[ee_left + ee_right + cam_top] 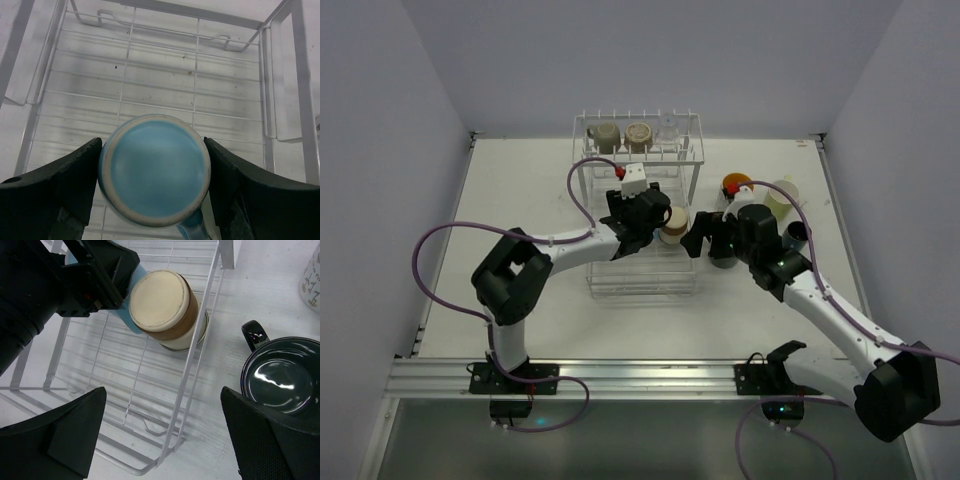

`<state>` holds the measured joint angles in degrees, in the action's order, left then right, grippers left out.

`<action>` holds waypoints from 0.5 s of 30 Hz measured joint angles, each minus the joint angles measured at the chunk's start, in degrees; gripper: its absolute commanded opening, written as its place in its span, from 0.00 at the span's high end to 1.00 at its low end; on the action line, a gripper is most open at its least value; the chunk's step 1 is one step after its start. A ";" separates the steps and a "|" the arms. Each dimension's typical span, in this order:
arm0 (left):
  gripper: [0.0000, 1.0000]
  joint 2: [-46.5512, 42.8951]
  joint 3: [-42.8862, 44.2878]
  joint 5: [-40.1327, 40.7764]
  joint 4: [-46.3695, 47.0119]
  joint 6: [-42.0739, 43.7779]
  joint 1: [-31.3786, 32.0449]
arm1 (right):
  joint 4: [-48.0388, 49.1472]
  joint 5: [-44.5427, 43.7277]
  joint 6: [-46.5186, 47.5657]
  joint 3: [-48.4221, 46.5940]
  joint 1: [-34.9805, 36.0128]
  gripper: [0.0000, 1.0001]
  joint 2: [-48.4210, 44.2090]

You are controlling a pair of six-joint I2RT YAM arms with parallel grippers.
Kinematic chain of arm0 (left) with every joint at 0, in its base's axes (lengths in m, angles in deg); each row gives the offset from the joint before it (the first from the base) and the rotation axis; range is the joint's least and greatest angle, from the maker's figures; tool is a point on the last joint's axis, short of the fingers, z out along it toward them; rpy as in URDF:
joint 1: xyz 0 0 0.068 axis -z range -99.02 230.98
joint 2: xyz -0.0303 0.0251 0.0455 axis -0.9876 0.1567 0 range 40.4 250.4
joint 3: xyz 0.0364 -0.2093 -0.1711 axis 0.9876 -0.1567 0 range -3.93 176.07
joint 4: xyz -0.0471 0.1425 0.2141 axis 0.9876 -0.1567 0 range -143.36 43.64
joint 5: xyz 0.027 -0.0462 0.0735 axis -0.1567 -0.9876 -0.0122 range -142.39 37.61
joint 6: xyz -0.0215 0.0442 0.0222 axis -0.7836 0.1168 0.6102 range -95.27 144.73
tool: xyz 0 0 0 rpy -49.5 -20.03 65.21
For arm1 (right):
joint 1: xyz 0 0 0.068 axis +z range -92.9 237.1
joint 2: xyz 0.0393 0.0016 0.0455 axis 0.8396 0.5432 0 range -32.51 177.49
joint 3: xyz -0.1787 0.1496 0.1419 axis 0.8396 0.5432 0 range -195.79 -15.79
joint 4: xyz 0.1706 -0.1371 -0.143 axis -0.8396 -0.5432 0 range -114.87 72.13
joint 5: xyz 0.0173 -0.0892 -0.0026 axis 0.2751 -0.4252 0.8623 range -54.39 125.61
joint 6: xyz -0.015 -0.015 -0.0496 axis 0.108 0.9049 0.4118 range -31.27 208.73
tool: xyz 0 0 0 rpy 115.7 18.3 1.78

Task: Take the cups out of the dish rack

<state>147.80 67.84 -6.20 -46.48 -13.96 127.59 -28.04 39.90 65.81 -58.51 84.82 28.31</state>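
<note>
Pale walls (640, 60) are closing in the white table (520, 190) on three sides, and a metal rail (620, 375) is carrying my two bases along its near edge. The white wire dish rack (640, 285) is standing in the middle of the table, its raised shelf at the far end and its long flat basket running toward me. My left gripper (152, 145) is reaching down into that basket. Its fingers (70, 180) are pressing against opposite sides of a light blue cup (155, 170), which is sitting upside down on the wires with its handle pointing back toward my wrist. My right gripper (165, 440) is hovering over the basket's right-hand wall, its fingers (270, 440) spread wide apart and holding nothing. Just beyond them a brown cup (160, 305) with a cream base is standing upside down in the basket, right beside the blue one and near that same wall. A dark cup (282, 375) is sitting upright on the table just outside the rack, near my right-hand finger. On the raised shelf an olive cup (607, 135), a tan cup (638, 133) and a clear glass (667, 128) are lining up side by side. Farther right on the table a white cup with an orange inside (735, 183) and a pale yellow-green cup (782, 193) are standing close together.
</note>
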 measured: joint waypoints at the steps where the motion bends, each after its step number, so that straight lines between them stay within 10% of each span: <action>1: 0.47 0.00 -0.04 0.04 0.09 0.17 0.00 | -0.02 -0.02 0.00 0.00 0.02 0.01 -0.37; 15: 0.86 -11.47 -11.32 -1.68 1.14 2.36 0.00 | 3.89 3.52 -4.76 2.58 0.02 0.01 -7.02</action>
<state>136.32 56.51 -7.88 -45.35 -11.60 127.59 -24.15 43.42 61.05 -55.93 84.85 21.29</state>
